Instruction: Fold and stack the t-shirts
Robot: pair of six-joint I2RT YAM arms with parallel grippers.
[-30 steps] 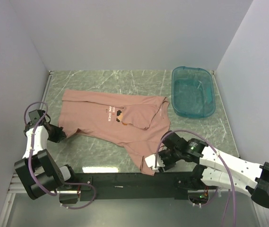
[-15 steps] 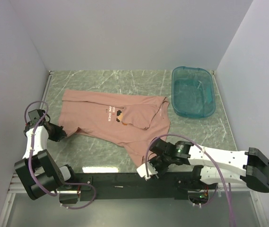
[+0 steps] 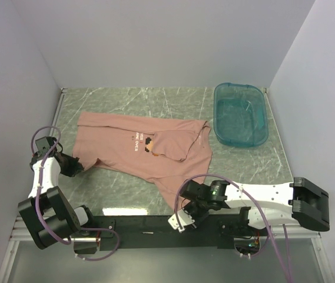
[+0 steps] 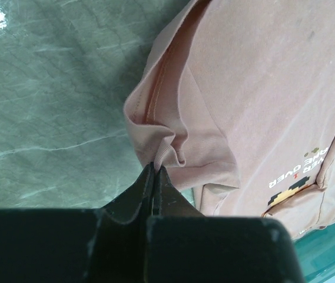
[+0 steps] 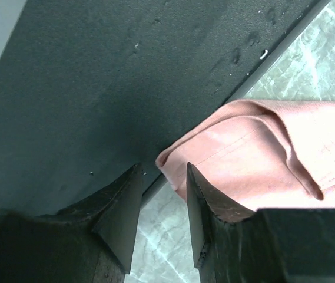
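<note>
One salmon-pink t-shirt (image 3: pixel 138 147) lies spread on the green marble table, its small chest print facing up. At the shirt's left edge, my left gripper (image 3: pixel 78 167) is shut on a pinched fold of sleeve fabric (image 4: pixel 155 154), with the cloth bunched just above the fingertips. My right gripper (image 3: pixel 180 217) is low at the table's near edge, by the shirt's near corner. In the right wrist view its jaws (image 5: pixel 162 171) stand open, and the hemmed corner of the t-shirt (image 5: pixel 244 159) reaches in between the fingertips without being clamped.
A translucent teal tub (image 3: pixel 241 115) stands at the back right, beside the shirt's far end. A black bar (image 3: pixel 143 224) runs along the table's near edge, right under my right gripper. White walls close in the table on three sides.
My right arm has swung left and toward the near edge, bringing its gripper down to the shirt's near corner, and its jaws have narrowed a little. The left arm and shirt have not moved.
</note>
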